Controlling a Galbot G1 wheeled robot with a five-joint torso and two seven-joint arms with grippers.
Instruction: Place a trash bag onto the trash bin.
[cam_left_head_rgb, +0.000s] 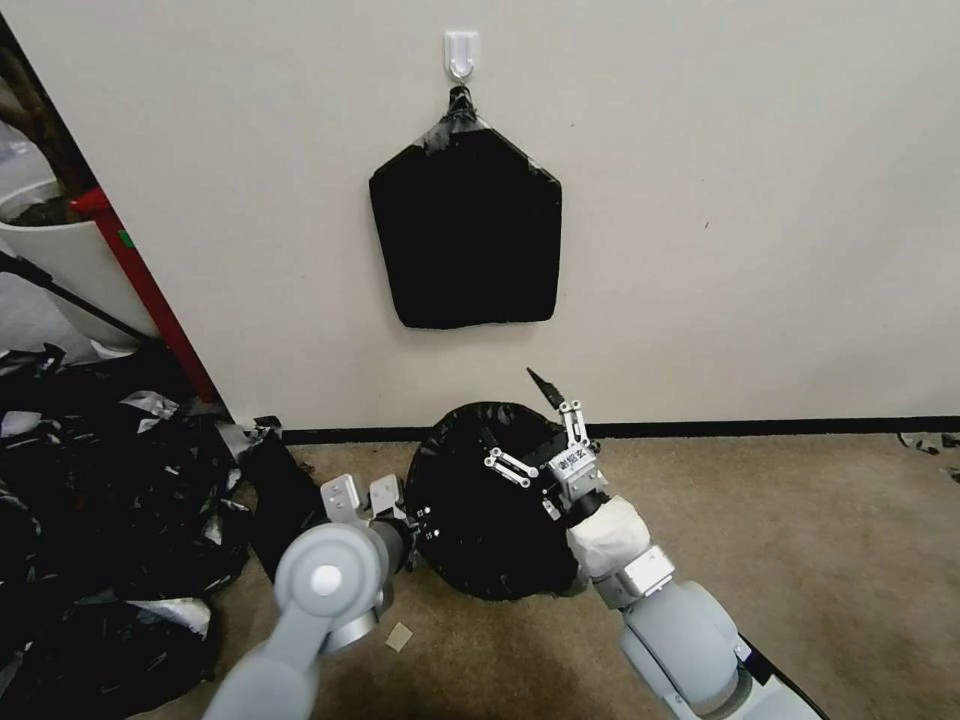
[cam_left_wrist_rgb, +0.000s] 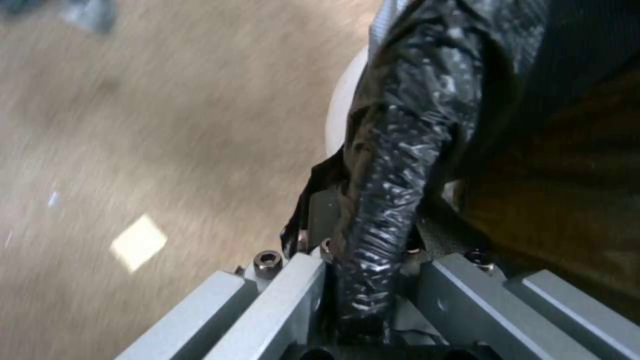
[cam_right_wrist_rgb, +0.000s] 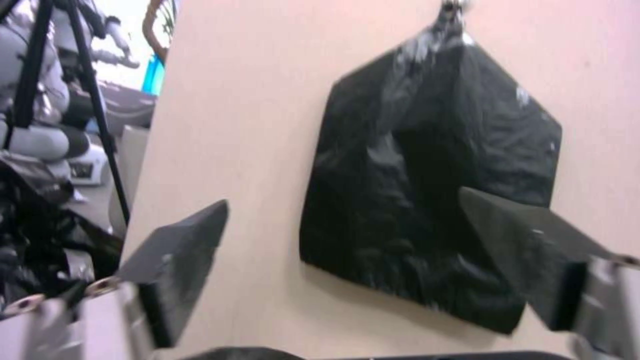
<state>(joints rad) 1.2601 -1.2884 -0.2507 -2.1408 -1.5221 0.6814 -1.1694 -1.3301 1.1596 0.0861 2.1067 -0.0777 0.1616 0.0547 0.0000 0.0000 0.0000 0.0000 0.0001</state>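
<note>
The thin glossy black plastic trash bag (cam_left_head_rgb: 490, 505) covers the small round cream-white plastic trash bin (cam_left_wrist_rgb: 341, 107) below the black pack (cam_left_head_rgb: 466, 232) on the wall. The left tool (cam_left_wrist_rgb: 363, 280) pinches its rim; the right tool (cam_left_head_rgb: 535, 432) gapes empty above. Pulling may tear it.

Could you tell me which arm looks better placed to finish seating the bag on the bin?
Probably left: its gripper is shut on the bag at the bin rim, while the right gripper hangs open above.
</note>
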